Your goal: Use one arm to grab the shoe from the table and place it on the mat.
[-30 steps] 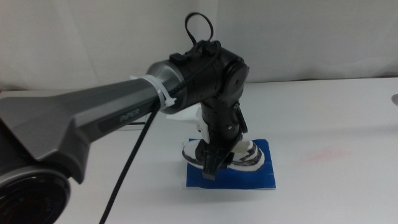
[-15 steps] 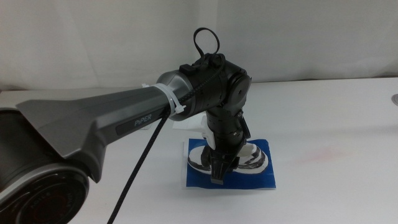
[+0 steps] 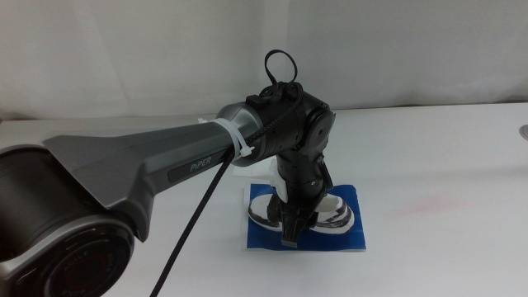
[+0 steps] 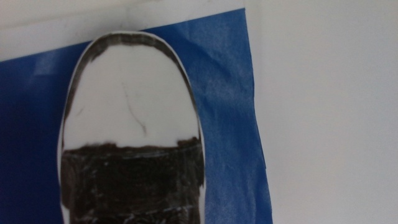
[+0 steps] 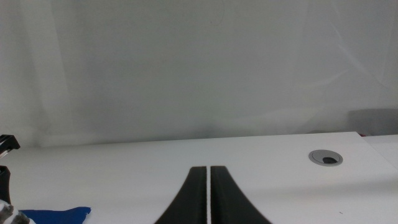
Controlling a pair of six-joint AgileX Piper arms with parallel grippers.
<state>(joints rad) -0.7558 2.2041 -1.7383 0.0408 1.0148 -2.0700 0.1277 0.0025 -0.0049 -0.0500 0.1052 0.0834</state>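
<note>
The left arm (image 3: 165,169) is reached in from the left side of the middle view and bent down over the mat (image 3: 351,235), with a black cable (image 3: 186,239) hung under it. The left gripper (image 3: 290,235) is pointed down at the middle of the shoe (image 3: 334,216), its tip seen at the near side of the shoe, low over the mat's front part. Whether its jaws are apart or closed on the shoe cannot be told: they are hidden behind the wrist in the middle view and are not seen in the left wrist view. The shoe is laid flat on the mat, lengthwise across it, both ends shown either side of the gripper. In the left wrist view the shoe's white toe cap (image 4: 129,102) with a dark rim and the black panel (image 4: 134,183) behind it are seen from above, blue mat (image 4: 227,93) on both sides of it, white table (image 4: 323,112) beyond the mat's edge. The toe is set near the mat's edge but inside it. The right gripper (image 5: 208,199) is held high over the table well apart from the shoe, its jaws brought together with only a thin slit between them; nothing is held. A round grey grommet (image 5: 325,157) is seen in the table near it.
</note>
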